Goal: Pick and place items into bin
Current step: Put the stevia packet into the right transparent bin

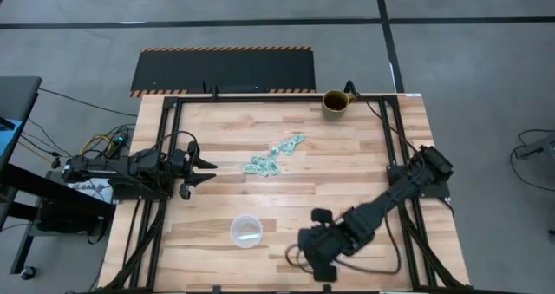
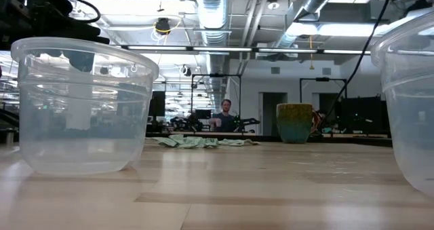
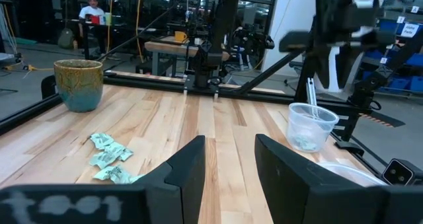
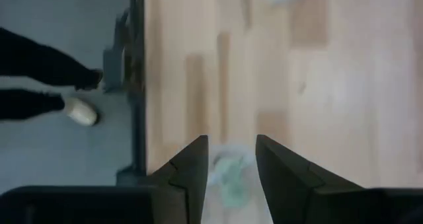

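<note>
The items are a loose pile of tiny mint-green and whitish pieces lying mid-table, also visible in the low view and the left wrist view. My left gripper waits open at the table's left, pointing toward the pile. My right gripper hangs over the near edge, pointing down, fingers apart. A pale green blur shows between its fingers. One clear cup stands left of it. A second clear cup with green pieces inside stands under the right arm. My right gripper points down from above with a pale green blur between its parted fingers. I cannot tell whether the fingers touch it or whether it lies below them.
A brown-green mug stands at the far edge, right of centre. Dark frame rails run along the table's sides. Two clear cups stand close to the low camera. A person's shoe is on the floor beside the near edge.
</note>
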Controlling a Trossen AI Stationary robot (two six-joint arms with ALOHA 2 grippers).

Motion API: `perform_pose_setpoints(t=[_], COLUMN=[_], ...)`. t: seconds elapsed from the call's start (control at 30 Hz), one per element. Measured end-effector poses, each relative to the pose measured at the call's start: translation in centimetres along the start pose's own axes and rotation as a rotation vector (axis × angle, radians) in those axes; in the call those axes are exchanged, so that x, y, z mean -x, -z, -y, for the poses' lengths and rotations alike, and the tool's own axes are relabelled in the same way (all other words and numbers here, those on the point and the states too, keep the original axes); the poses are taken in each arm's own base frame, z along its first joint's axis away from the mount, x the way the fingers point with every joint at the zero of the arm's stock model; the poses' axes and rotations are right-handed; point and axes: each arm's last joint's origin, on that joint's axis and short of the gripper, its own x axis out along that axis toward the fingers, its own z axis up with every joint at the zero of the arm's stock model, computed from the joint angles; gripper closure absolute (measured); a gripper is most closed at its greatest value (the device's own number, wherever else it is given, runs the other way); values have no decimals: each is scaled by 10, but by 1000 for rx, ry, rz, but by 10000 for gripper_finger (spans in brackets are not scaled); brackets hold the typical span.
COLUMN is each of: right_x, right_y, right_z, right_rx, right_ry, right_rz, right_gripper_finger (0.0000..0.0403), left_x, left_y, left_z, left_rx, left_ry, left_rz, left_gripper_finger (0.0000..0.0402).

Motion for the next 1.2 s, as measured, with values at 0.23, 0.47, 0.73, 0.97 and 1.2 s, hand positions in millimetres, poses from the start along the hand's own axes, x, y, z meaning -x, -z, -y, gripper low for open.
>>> perform_pose_setpoints(t=[0.23,0.47,0.73,0.97,1.2], right_x=[15,22,31,39,43], right_y=[-39,-69,-78,-76,-63], right_z=[48,127,213,258,293], right_rx=[64,70,-124,-127,-73], right_ry=[50,127,169,214,251], right_rz=[66,77,52,40,-57], right_gripper_finger=[284,284,284,284,283], left_x=[0,0,0,0,0], left_y=[0,0,0,0,0], left_z=[0,0,0,0,0], left_rx=[0,0,0,0,0], left_ry=[0,0,0,0,0], left_rz=[0,0,0,0,0], left_gripper_finger=[281,281,281,281,281])
